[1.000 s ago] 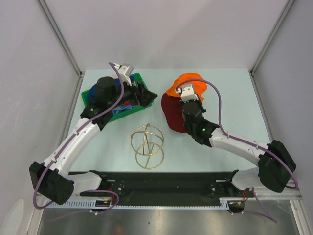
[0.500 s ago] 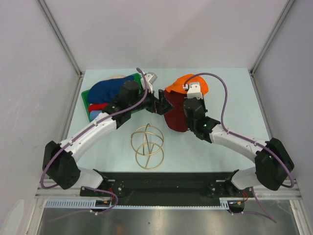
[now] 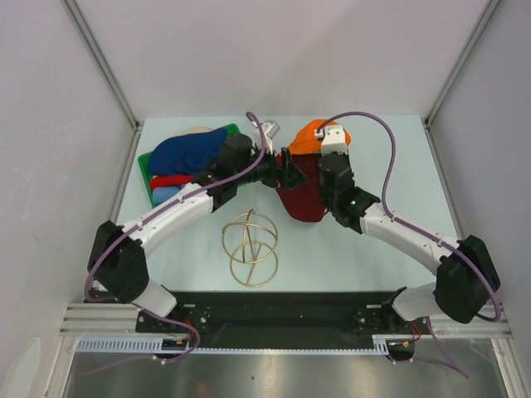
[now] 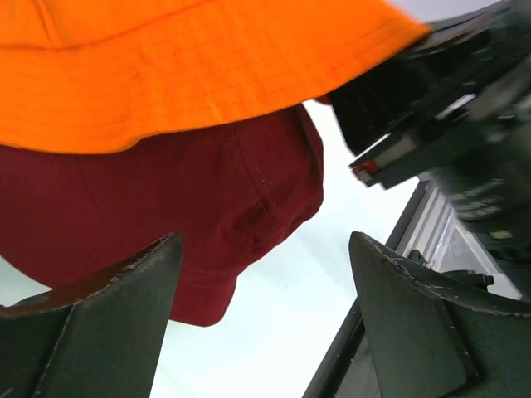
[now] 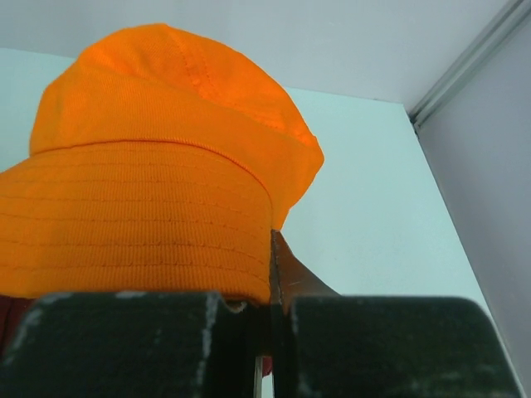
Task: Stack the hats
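1. Pale-green bench [image 3: 390,166], carrying everything.
2. Green tray [image 3: 236,130] at far left, heaped with navy hat [image 3: 187,153], red hat [image 3: 166,179], light blue hat [image 3: 166,195].
3. Maroon hat [image 3: 300,199], lying right of centre.
4. Orange hat [image 3: 309,137], overlapping its far edge.
5. Gold wire globe [image 3: 250,247], nearer, apart from hats.
6. Right gripper [image 5: 265,307], clenched on orange brim.
7. Left gripper [image 4: 264,245], jaws spread wide, empty, facing maroon brim.
8. White bracket [image 4: 390,153] on right gripper.
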You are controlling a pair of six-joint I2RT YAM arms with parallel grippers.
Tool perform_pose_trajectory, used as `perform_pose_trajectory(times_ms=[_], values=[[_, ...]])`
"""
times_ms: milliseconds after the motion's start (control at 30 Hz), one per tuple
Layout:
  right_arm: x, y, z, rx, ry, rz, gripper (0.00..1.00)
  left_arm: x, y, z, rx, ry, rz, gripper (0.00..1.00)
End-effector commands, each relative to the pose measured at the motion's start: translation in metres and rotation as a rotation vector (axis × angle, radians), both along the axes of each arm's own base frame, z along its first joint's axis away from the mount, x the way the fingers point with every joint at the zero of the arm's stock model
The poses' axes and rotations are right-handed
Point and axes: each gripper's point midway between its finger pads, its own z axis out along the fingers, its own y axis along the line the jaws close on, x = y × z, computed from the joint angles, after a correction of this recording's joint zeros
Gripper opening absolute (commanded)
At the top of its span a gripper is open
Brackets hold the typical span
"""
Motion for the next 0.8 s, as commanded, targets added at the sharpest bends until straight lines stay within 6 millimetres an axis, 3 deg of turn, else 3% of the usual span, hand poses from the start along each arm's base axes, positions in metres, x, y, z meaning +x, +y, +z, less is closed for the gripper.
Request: perform_pose_trajectory(times_ms=[0, 133, 200, 567, 767], values=[[-0.003, -0.002, 0.046, 0.048, -0.092, 0.021, 0.0, -0.001, -0.012, 0.028, -0.078, -0.052, -0.021, 0.88], [0.003, -0.008, 0.061, 0.026, -0.117, 0.007, 0.0, -0.004, -0.011, 0.05, -0.12, -0.088, -0.019, 0.89], [0.008, -0.011, 0.068, 0.008, -0.127, 0.0, 0.0, -0.006, -0.014, 0.051, -0.139, -0.079, -0.038, 0.89], [0.06, -0.033, 0.128, -0.065, -0.236, -0.086, 0.0, 0.001, -0.031, 0.031, -0.163, -0.018, -0.078, 0.91], [0.069, -0.037, 0.143, -0.077, -0.26, -0.101, 0.0, 0.008, -0.034, 0.02, -0.141, -0.003, -0.066, 0.92]])
